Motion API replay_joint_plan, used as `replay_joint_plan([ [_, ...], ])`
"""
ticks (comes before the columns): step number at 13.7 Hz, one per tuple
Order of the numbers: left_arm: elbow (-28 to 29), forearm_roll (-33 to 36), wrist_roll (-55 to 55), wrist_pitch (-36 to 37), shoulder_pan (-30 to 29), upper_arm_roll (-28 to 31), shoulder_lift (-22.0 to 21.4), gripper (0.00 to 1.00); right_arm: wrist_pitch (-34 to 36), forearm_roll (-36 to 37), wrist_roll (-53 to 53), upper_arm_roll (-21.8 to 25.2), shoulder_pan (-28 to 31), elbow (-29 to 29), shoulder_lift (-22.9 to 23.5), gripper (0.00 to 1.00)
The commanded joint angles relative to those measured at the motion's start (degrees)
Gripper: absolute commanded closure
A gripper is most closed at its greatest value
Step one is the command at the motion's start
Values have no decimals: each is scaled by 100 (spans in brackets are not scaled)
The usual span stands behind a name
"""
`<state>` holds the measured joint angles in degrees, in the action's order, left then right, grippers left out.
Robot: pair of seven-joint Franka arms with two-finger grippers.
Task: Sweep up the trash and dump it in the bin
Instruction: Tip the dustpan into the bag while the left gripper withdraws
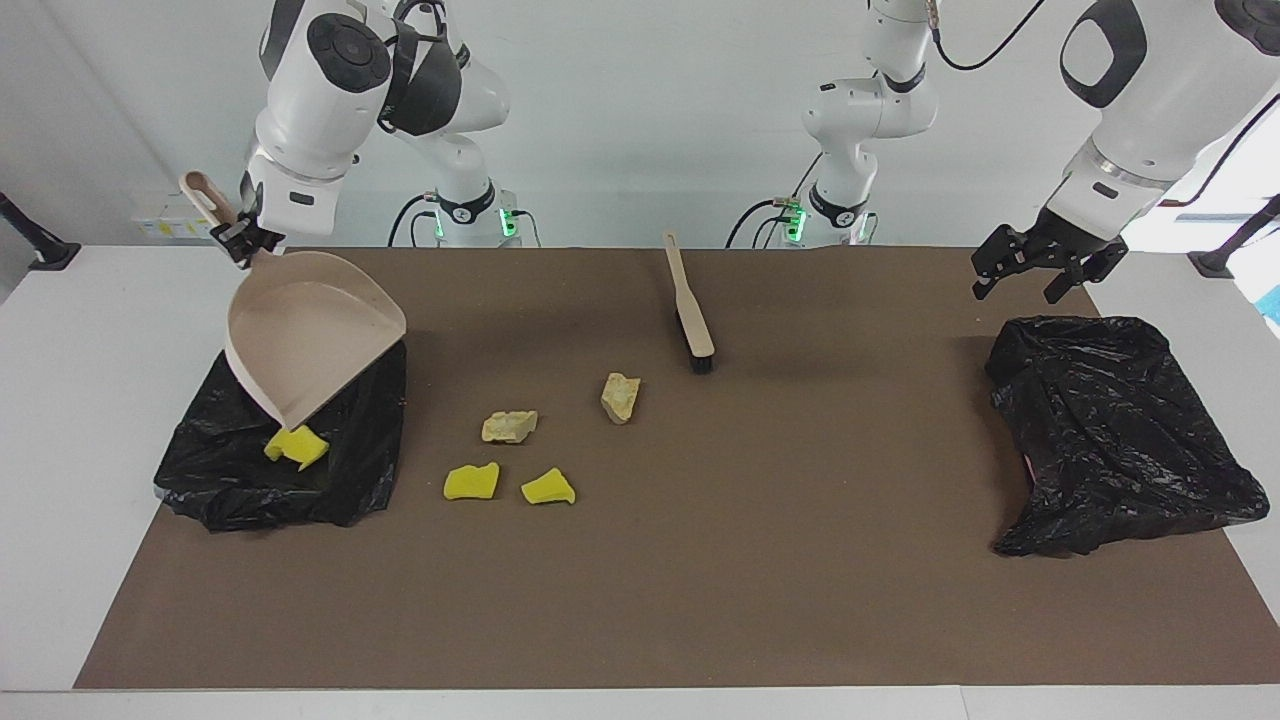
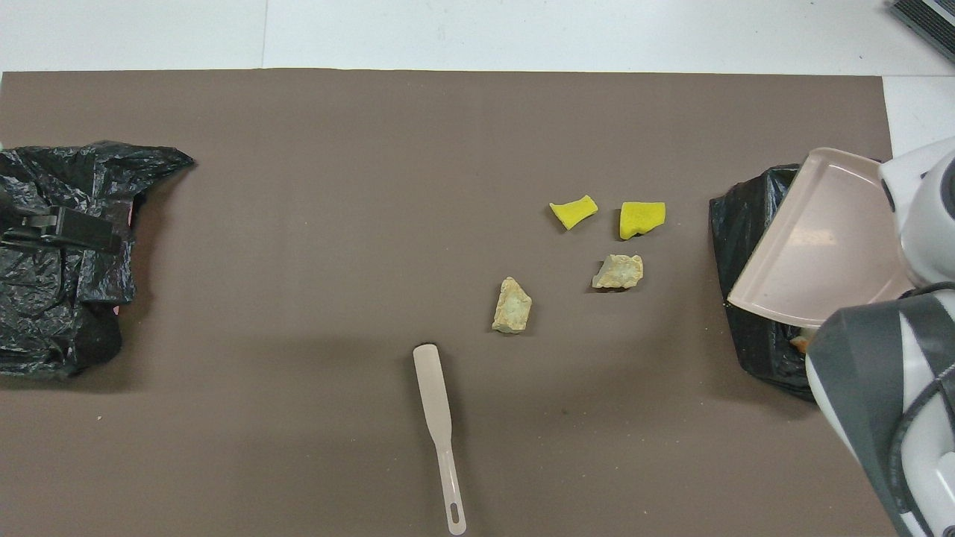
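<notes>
The right tool [image 1: 238, 240] is closed on the handle of the beige dustpan [image 1: 305, 330] and holds it in the air over the black bin bag [image 1: 345, 460] at the right arm's end of the tabletop [image 1: 700, 580]. The pan is tilted, its open lip pointing down toward the bag, and its inside looks empty. In the overhead view the pan [image 2: 821, 239] covers most of this bag [image 2: 750, 224].

One yellow wedge [image 1: 297, 445] lies on the bag, just under the lip of the pan. An orange-brown bit [image 2: 800, 342] shows at the pan's edge in the overhead view; what more lies under the pan I cannot tell.

Four pieces of trash are on the brown mat beside this bag, toward the middle of the tabletop. Two yellow wedges [image 1: 471, 481] [image 1: 548, 487] lie close together. Nearer to the robots are two beige lumps [image 1: 509, 426] [image 1: 620, 397], a little apart.

The brush [image 1: 690, 305] lies flat on the mat, nearer to the robots than the lumps, with its black bristles pointing toward them and its handle toward the robots.

The left tool [image 1: 1035, 268] hangs with its fingers spread wide and holds nothing. It waits over the edge of the second black bin bag [image 1: 1110, 430], at the left arm's end of the tabletop.
</notes>
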<state>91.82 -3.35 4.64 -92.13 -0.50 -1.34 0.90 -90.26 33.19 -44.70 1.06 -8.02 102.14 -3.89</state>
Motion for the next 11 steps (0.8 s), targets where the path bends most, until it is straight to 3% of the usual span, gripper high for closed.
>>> replay_joint_plan([
  [1, -155, 36, 90, 108, -90, -51, 77, 0, -89, -636, 1536, -44, -225, -368, 387, 100],
  [4, -155, 36, 90, 99, -90, -51, 77, 0, -89, -1514, 2692, -71, -463, -877, 984, 100],
  [11, -155, 28, 90, 99, -90, -51, 77, 0, -220, -2756, 5828, -79, -1419, -3003, 3040, 100],
])
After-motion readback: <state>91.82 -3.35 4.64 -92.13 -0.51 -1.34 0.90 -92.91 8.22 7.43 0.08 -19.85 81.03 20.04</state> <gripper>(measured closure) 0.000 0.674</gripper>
